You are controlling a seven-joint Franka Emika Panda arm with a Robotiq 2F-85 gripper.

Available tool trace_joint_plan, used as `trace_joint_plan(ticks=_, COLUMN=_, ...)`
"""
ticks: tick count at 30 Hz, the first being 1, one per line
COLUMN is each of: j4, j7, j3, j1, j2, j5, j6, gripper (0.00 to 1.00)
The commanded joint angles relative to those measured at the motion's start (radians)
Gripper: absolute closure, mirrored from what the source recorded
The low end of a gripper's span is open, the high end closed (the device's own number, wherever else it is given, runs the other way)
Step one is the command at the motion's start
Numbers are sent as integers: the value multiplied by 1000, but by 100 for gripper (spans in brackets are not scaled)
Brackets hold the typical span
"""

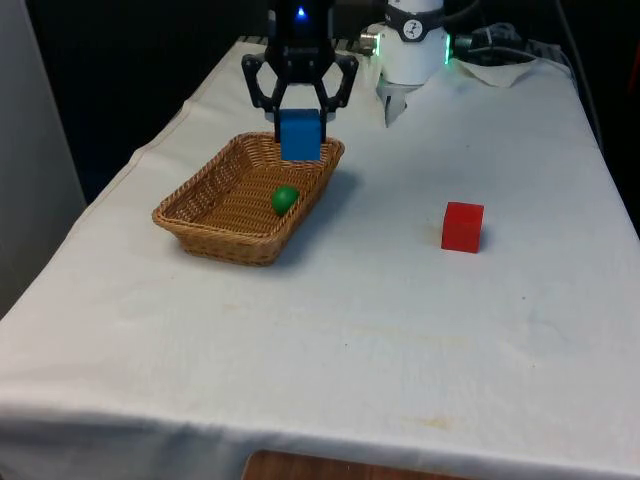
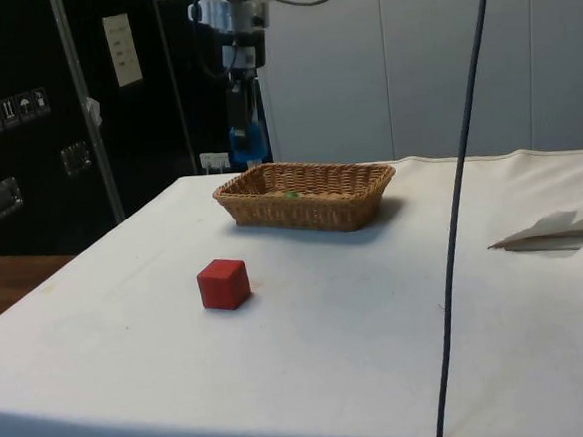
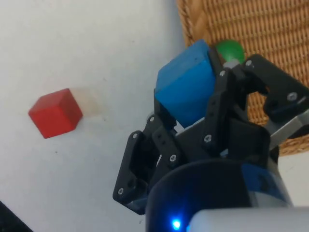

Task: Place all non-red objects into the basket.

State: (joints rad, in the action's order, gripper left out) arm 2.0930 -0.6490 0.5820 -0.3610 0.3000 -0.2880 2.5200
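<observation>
My gripper is shut on a blue block and holds it in the air over the near right corner of the wicker basket. A small green ball lies inside the basket. A red cube sits on the cloth well towards the front view's right. In the side view the blue block hangs above the basket's left end, with the red cube nearer. From the wrist I see the blue block between the fingers, the green ball in the basket and the red cube.
Crumpled white paper lies near the robot's base at the far end, seen also as paper in the side view. A dark cable hangs in front of the side camera. Bare cloth spreads between basket and red cube.
</observation>
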Motion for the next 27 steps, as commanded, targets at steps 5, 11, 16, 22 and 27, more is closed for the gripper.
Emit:
trace_joint_plan(ticks=5, j4=36, j7=-30, j3=20, j1=8, j2=-27, j5=4, j6=10, gripper=97)
trace_joint_plan(ticks=11, j4=79, j7=-65, j3=43, j1=13, j2=-58, j5=6, j6=14, gripper=97)
trace_joint_plan(ticks=16, j4=119, j7=-91, j3=61, j1=16, j2=-87, j5=8, j6=24, gripper=97)
trace_joint_plan(ticks=22, j4=149, j7=-113, j3=70, j1=19, j2=-105, j5=0, j6=24, gripper=97)
trace_joint_plan(ticks=27, j4=210, j7=-145, j3=82, j1=24, j2=-125, j5=-8, j6=73, gripper=97)
